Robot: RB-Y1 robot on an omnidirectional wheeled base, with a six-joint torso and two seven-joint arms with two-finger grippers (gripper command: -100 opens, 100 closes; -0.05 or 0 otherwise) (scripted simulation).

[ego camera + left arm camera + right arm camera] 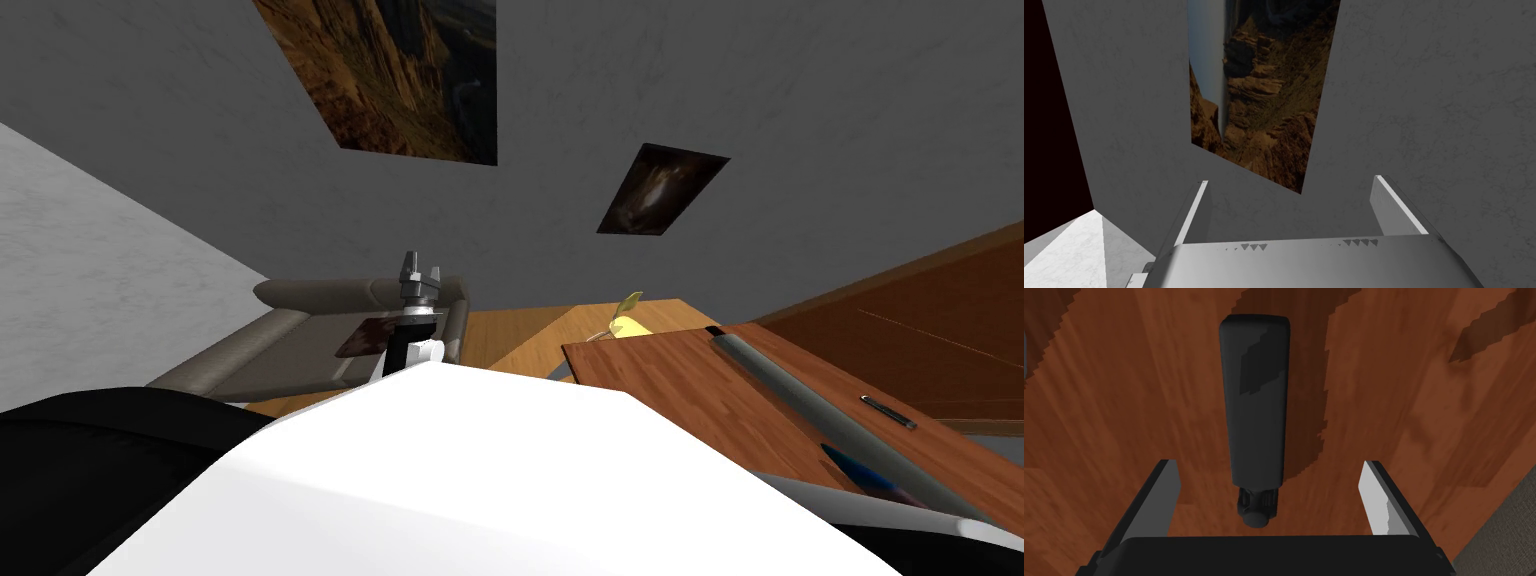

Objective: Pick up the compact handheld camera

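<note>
The camera [1254, 398] is a long black slab with a small knurled knob at the end nearest my hand. It lies flat on a reddish wooden tabletop [1424, 388]. My right gripper [1269, 463] hovers over it, open, with one finger on either side of the knob end and a gap to each. Neither finger touches it. My left gripper [421, 268] is raised in front of my chest, toward the grey wall, and its fingers [1394, 205] are open with nothing between them.
The wooden table [700, 390] on my right carries a long grey cylinder [820, 410], a dark pen [888, 411] and a blue item [850, 465], and beyond its far edge stands a yellow object [625, 322]. A grey sofa [300, 345] stands ahead on the left.
</note>
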